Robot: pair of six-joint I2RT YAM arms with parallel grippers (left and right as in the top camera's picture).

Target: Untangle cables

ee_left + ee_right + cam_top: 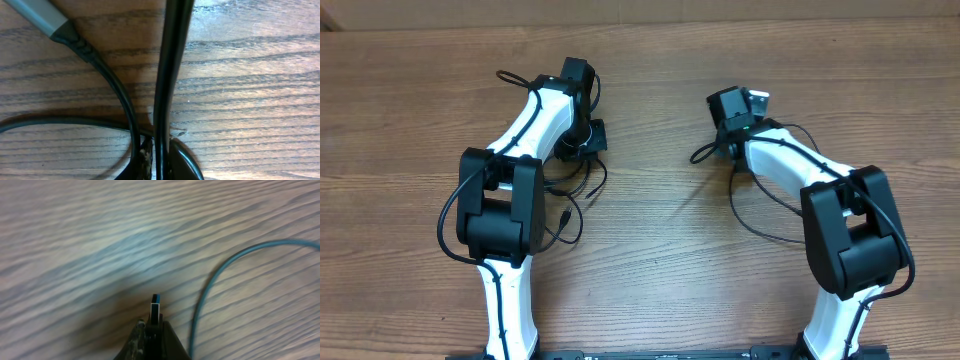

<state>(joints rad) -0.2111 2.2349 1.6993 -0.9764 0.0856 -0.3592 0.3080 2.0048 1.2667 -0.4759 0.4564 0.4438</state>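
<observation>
Thin black cables [582,190] lie in loose loops beside the left arm, with a small plug [564,213] at one end. My left gripper [584,140] [159,161] is shut on one black cable [167,75] that runs straight up the left wrist view. A second cable with a grey plug [37,12] curves under it. My right gripper [722,150] [155,330] is shut on a thin piece of black cable; a cable [210,287] arcs off to the right. In the overhead view that cable [760,218] loops beside the right arm.
The wooden table [650,260] carries only the cables and the two arms. The left arm's black elbow [500,205] and the right arm's elbow [850,230] rise over the near half.
</observation>
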